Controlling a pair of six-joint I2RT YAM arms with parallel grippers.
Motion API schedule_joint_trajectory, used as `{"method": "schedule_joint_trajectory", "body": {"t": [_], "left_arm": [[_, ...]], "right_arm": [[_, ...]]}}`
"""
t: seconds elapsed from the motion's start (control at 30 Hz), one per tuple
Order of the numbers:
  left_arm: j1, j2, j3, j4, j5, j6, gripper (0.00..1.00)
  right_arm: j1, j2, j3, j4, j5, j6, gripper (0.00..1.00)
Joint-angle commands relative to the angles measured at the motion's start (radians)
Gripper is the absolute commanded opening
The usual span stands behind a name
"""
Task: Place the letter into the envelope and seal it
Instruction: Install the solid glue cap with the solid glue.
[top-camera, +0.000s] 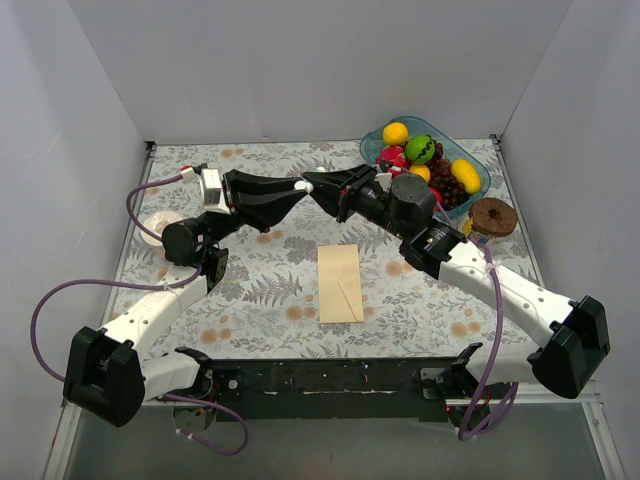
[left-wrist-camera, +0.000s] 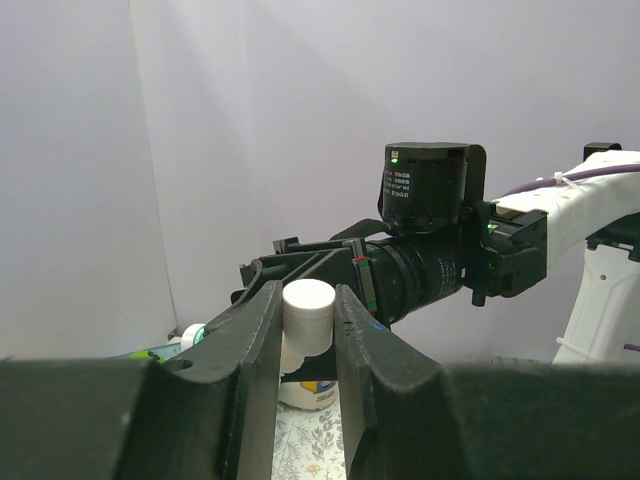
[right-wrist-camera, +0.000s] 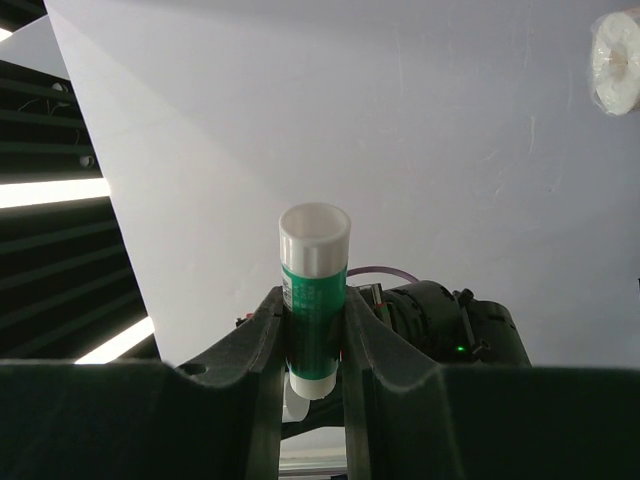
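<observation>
We see the pale cream-yellow rectangular paper envelope (top-camera: 340, 283) lying flat at the middle of the floral-patterned table (top-camera: 250, 300). Its long sides run from 12 to 6 o'clock, and a slanting crease crosses its lower half. We cannot tell whether its flap is folded down. Nor can we make out the letter as a separate sheet.

At 1 o'clock from the envelope, in the far right corner, stands a clear blue plastic tray (top-camera: 480, 162). It holds a round yellow lemon (top-camera: 396, 133), a green fruit (top-camera: 421, 149), red pieces (top-camera: 392, 158), dark grapes (top-camera: 448, 185) and a longer yellow fruit (top-camera: 464, 175). Just beside the tray, at its 5 o'clock, lies a brown round disc (top-camera: 492, 216). At 10 o'clock from the envelope a white roll (top-camera: 158, 226) is partly hidden behind the left arm.

Above the table, at 12 o'clock from the envelope, the two arms meet tip to tip. The right gripper (right-wrist-camera: 315, 300) has its jaws narrowly parted and clamped on a green glue tube with a white end (right-wrist-camera: 313, 330). The left gripper (left-wrist-camera: 308, 300) pinches a white round cap (left-wrist-camera: 308, 318) between its fingers. We cannot tell whether the cap is on the tube or off it.
</observation>
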Motion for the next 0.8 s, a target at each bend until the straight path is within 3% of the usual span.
{"method": "schedule_joint_trajectory", "body": {"t": [0.0, 0.77], "left_arm": [[0.001, 0.003, 0.019, 0.024, 0.004, 0.005, 0.0], [0.001, 0.014, 0.002, 0.023, 0.016, 0.023, 0.0]], "right_arm": [[0.008, -0.032, 0.005, 0.057, -0.009, 0.014, 0.01], [0.027, -0.032, 0.002, 0.106, -0.019, 0.027, 0.01]]}}
